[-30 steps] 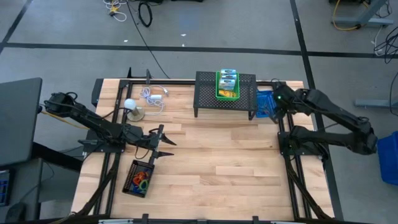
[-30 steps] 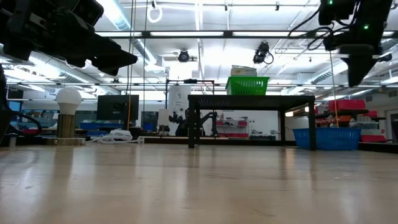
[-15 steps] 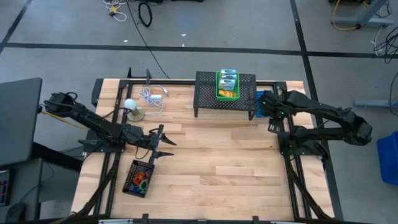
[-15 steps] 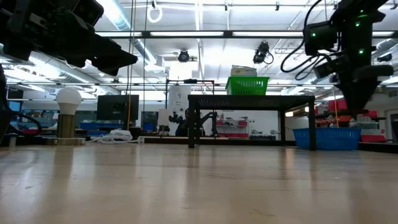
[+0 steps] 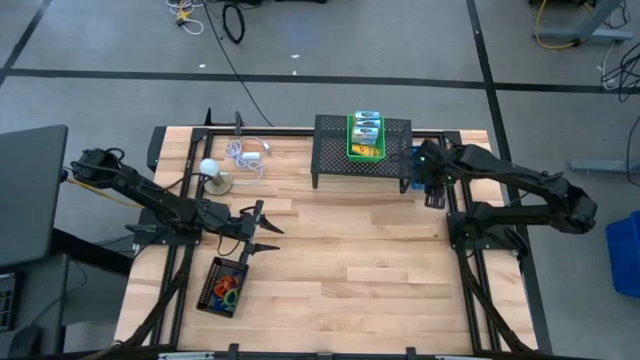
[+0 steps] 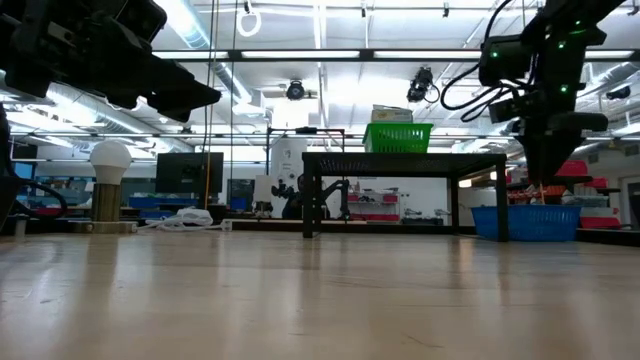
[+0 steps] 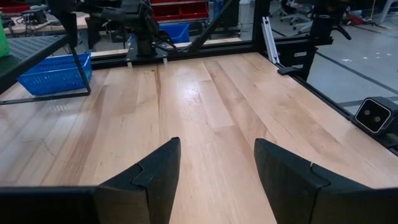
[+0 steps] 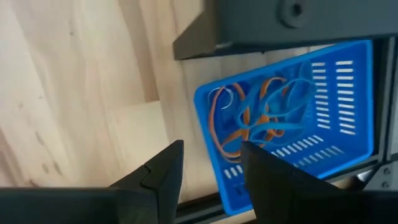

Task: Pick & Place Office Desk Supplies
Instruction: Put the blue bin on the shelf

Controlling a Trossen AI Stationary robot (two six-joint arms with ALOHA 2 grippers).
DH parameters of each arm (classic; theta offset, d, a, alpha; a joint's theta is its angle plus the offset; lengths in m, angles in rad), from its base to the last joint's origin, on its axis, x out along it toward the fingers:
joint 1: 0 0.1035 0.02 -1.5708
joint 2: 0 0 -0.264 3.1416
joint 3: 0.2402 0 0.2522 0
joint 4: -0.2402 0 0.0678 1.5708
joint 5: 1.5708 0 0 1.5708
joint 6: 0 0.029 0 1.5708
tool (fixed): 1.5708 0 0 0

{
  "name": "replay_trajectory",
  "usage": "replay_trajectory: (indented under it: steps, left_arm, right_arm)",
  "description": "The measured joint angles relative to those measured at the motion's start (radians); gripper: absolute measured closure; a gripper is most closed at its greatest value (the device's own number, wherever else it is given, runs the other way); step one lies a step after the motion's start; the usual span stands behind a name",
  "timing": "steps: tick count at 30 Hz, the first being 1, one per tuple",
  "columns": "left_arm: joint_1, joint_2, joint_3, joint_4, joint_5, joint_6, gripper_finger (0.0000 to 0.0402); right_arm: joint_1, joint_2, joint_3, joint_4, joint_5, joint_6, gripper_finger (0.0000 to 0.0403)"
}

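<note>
Planks of pale wood with a smooth sheen make up the table (image 5: 340,250), framed by black metal rails. No writing or brand can be read anywhere. A black perforated metal stand (image 5: 335,150) sits just beside the right gripper (image 5: 433,200), and on it rests a green slotted plastic basket (image 5: 365,150) holding pale blue and white boxes (image 5: 366,128), their markings too small to read. The right gripper hangs beside a blue slotted plastic basket (image 8: 298,124), rectangular with rounded corners, in which thin orange and blue loops (image 8: 261,118) lie tangled; its dark angular fingers (image 8: 158,174) stand apart with bare wood between them, gripping nothing. The left gripper (image 5: 262,228) hovers over the table well apart from the stand, its wedge-shaped fingers (image 7: 155,174) spread and empty. Just beside it lies a black rectangular tray (image 5: 224,285) filled with coloured loops. Farther from it stand a white ball (image 5: 208,168) on a round base and a white coiled cable (image 5: 246,155).
</note>
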Motion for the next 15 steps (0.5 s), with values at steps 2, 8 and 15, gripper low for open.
replay_trajectory:
  steps: [2,8,15]
  left_arm:
    - [0.0,0.0,0.0,-0.001,0.0,0.0,0.0189]
    - [0.0,0.0,0.0,-0.004,0.0,-0.004,0.0189]
    - [0.0,0.0,-0.001,-0.011,0.0,-0.004,0.0189]
  right_arm:
    - [-0.019,0.008,0.0,0.015,-0.002,-0.02,0.0235]
    - [-0.066,0.073,0.0,0.053,-0.008,-0.052,0.0235]
    - [-0.101,0.094,-0.001,0.058,-0.014,-0.095,0.0235]
